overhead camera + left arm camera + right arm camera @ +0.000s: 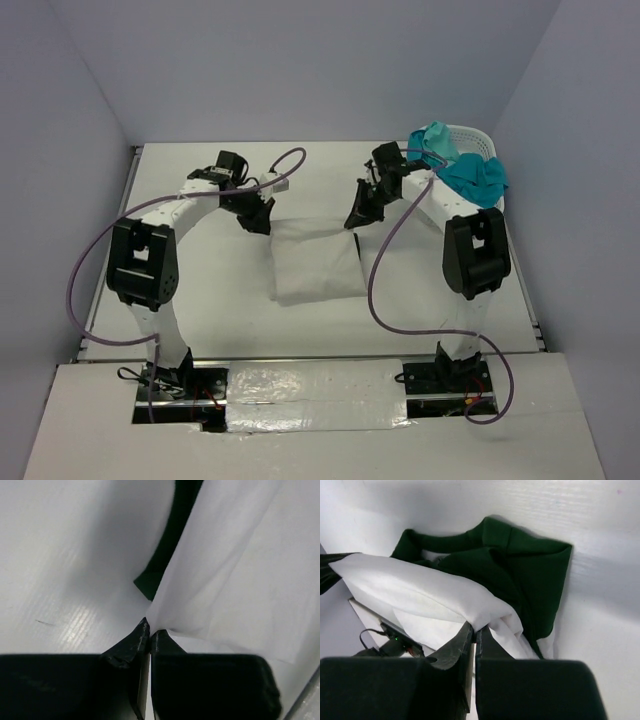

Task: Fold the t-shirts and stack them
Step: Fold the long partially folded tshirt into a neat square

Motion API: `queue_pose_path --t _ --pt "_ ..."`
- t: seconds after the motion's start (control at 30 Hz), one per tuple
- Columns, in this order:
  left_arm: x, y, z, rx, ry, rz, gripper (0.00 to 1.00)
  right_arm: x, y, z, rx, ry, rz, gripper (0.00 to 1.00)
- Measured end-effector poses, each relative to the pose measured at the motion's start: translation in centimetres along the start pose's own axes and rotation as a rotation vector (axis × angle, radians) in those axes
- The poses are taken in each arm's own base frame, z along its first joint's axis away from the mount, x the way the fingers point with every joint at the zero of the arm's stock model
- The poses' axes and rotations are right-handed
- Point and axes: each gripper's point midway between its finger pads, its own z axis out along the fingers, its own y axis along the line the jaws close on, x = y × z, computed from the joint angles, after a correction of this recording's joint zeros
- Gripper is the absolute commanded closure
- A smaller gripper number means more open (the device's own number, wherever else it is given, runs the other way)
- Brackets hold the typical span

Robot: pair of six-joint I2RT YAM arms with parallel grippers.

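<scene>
At the left of the white table (pixel 200 190), the left arm bends inward, and the left gripper (pixel 260 218) meets the far left corner of the white t-shirt (pixel 315 262). In the left wrist view its jaws stand all but pressed together, with only a thin line between them, nipping the very corner of the white cloth. A dark green t-shirt (pixel 165 555) shows as a dark strip beyond that corner, beside the bare tabletop.

The white t-shirt lies at the middle of the table as a folded, roughly square bundle. Its far edge runs between the two grippers, and its near edge points toward the arm bases.

The right gripper (pixel 357 218) holds the far right corner. In the right wrist view its jaws are pressed together on a fold of the white fabric, which sags away to the left. Beneath and behind it the dark green t-shirt lies flat on the table, collar uppermost. The overhead camera shows only a thin dark strip of it at the white bundle's right edge.

At the far right corner of the table stands a white lattice laundry basket (pixel 478 133), with a crumpled teal t-shirt (pixel 475 175) heaped in it and spilling over its near rim, just behind the right arm's elbow.
</scene>
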Motion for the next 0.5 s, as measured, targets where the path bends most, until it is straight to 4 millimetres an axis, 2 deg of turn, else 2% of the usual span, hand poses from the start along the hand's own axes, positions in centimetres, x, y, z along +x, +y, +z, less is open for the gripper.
queue_pose_path --t 0.03,0.07,0.17,0.2,0.33,0.4,0.47,0.5 --pt "0.0 0.5 0.4 -0.008 0.004 -0.011 0.72 -0.1 -0.2 0.2 0.001 -0.001 0.006 0.91" --pt "0.1 1.1 0.8 -0.022 0.012 -0.021 0.67 -0.4 -0.4 0.4 0.001 -0.005 0.014 0.78" --pt "0.5 2.9 1.8 -0.072 0.040 -0.068 0.50 -1.3 -0.8 1.2 0.004 -0.009 0.029 0.55" --pt "0.6 3.6 2.1 -0.097 0.053 -0.088 0.47 -2.0 -1.0 1.7 0.012 -0.012 0.027 0.53" --pt "0.4 7.0 2.8 -0.212 0.091 -0.161 0.45 -5.2 -2.2 3.3 0.054 -0.055 0.022 0.51" --pt "-1.1 9.0 2.3 -0.277 0.078 -0.194 0.49 -6.0 -3.0 3.0 0.090 -0.084 0.025 0.53" --pt "-3.0 10.7 1.0 -0.345 0.028 -0.235 0.52 -6.7 -3.4 2.0 0.118 -0.125 0.017 0.61" --pt "-4.0 11.1 0.0 -0.370 -0.004 -0.250 0.57 -6.9 -3.5 1.5 0.129 -0.149 0.012 0.68"
